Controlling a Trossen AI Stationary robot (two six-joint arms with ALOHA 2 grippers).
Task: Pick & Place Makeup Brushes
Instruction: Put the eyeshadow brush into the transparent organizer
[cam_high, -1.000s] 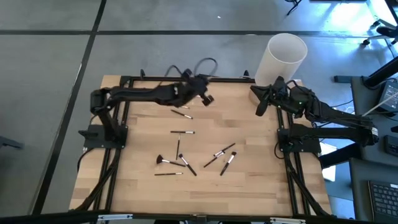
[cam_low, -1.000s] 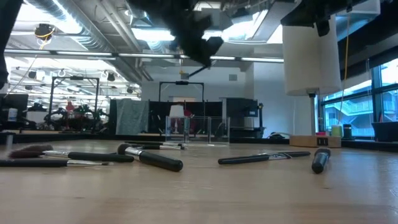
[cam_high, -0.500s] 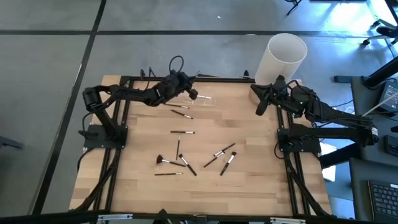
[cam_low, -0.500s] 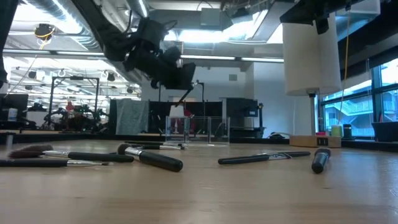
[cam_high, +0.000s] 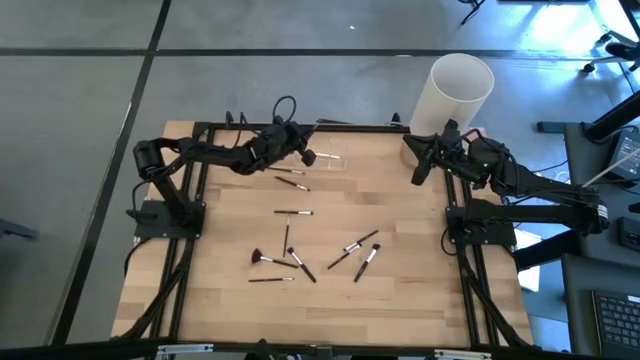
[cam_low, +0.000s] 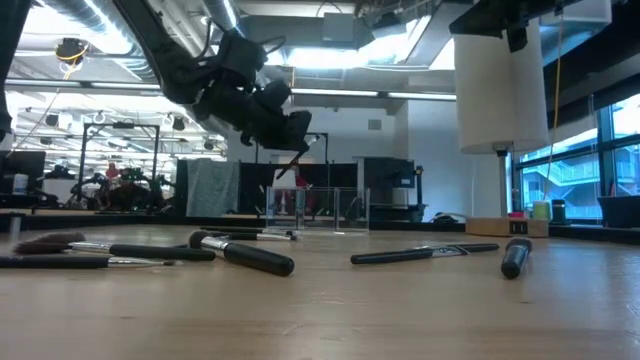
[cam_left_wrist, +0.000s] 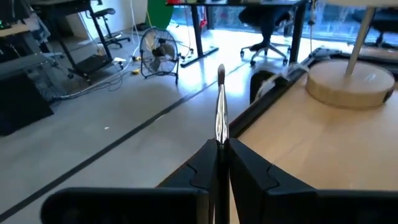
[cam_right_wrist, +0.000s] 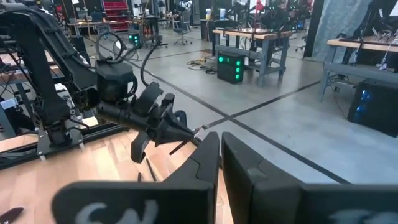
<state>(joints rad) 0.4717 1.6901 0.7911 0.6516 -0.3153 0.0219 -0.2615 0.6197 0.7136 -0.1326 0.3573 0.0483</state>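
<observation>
The left claw (cam_high: 305, 157) hangs above the far part of the wooden table (cam_high: 410, 290), near its far edge, its fingers (cam_left_wrist: 205, 168) pressed tight on a thin makeup brush (cam_left_wrist: 220, 112) — the silvery ferrule and dark tip stick straight out past them in the left wrist view. In the low view this claw (cam_low: 290, 135) is well above the tabletop, with the held brush slanting down from it.

One other makeup brush is already in the clear container by the left claw; the rest lie loose on the table, spread over its middle: two near the far side just below the left claw, one alone in the centre, and a cluster closer to the near edge that includes a fan-shaped brush (cam_high: 258, 258). In the low view they (cam_low: 240, 252) lie flat on the wood.

The right claw (cam_high: 418, 160) waits at the table's far right edge, beside a tall white cylinder (cam_high: 455, 92) — its fingers (cam_right_wrist: 208, 162) pressed together on nothing.
</observation>
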